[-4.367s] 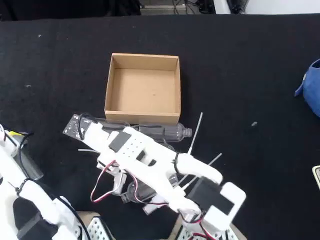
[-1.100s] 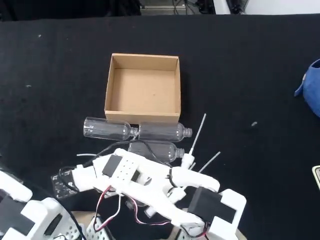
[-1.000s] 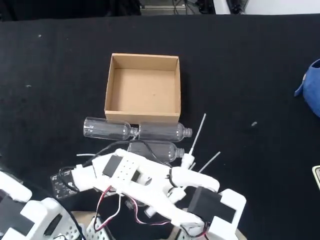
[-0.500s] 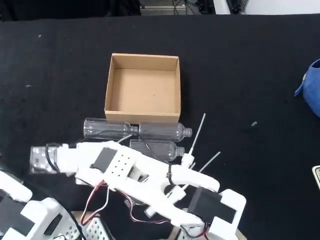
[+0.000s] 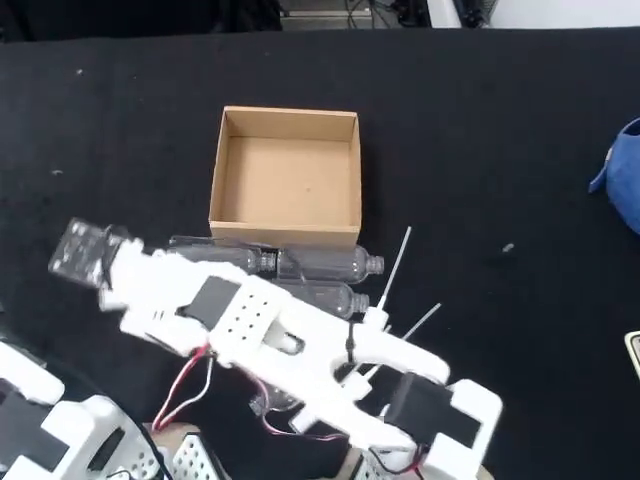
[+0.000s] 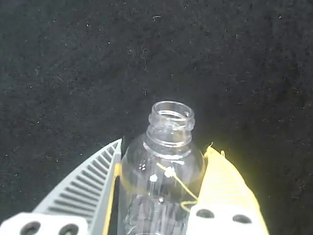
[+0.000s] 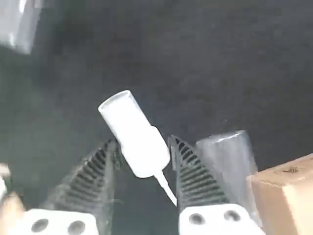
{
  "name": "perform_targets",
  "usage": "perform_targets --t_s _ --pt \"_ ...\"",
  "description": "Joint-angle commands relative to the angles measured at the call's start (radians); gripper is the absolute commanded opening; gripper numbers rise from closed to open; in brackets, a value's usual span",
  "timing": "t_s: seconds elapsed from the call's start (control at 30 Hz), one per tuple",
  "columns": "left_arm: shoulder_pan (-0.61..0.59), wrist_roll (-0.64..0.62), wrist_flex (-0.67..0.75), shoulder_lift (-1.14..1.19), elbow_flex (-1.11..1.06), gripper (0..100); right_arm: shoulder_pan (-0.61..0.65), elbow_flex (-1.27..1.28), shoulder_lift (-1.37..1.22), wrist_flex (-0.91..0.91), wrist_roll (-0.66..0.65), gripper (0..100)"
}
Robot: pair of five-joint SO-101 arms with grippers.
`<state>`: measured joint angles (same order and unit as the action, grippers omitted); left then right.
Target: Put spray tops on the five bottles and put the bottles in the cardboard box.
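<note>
My left gripper (image 6: 164,147) is shut on a clear bottle (image 6: 164,161) whose open neck points away over the black table. My right gripper (image 7: 143,144) is shut on a white spray top (image 7: 134,134) with its thin tube trailing back between the fingers. The right arm (image 5: 240,320) stretches from the front right across to the left, and its tip (image 5: 80,250) hangs left of the cardboard box (image 5: 288,120). Three clear bottles (image 5: 330,265) lie in front of the box, partly under that arm. Two spray tops (image 5: 395,265) with long tubes lie right of them.
The left arm's base (image 5: 40,415) sits at the front left corner. A blue object (image 5: 622,185) lies at the right table edge. In the right wrist view a bottle's end (image 7: 227,152) and a box corner (image 7: 283,191) are close by.
The right arm has swung left off the bottles and then away from the front edge, carrying the spray top to a spot left of the box. The bottles on the table have not moved.
</note>
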<state>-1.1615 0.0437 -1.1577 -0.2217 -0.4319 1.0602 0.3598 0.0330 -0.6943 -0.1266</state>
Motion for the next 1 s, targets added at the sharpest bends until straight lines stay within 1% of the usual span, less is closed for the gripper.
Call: perform_targets --t_s 0.0,0.13,0.23,0.43,0.53,0.63,0.7,0.8,0.97 --pt "0.053 -0.043 -0.003 -0.005 0.071 3 -0.058 -0.059 0.105 0.077 0.08 5.7" --pt "0.067 -0.051 0.003 -0.005 0.097 3 -0.098 -0.059 0.157 0.138 0.143 5.7" --pt "0.094 -0.058 0.021 -0.003 0.108 3 -0.132 -0.064 0.208 0.141 0.201 5.7" --pt "0.154 -0.057 0.032 -0.011 0.108 3 -0.242 -0.047 0.361 0.132 0.302 5.7" --pt "0.202 -0.057 0.037 -0.055 0.07 3 -0.276 -0.022 0.458 0.13 0.322 5.7" --pt "0.271 -0.057 0.04 -0.152 0.016 3 -0.315 0.018 0.561 0.126 0.322 5.7" --pt "0.335 -0.057 0.051 -0.222 -0.016 3 -0.368 0.031 0.621 0.104 0.334 5.7" --pt "0.44 -0.057 0.112 -0.325 -0.09 3 -0.477 0.028 0.696 0.08 0.397 5.7" --pt "0.582 -0.052 0.176 -0.465 -0.199 3 -0.717 0.027 0.797 0.011 0.42 5.7"
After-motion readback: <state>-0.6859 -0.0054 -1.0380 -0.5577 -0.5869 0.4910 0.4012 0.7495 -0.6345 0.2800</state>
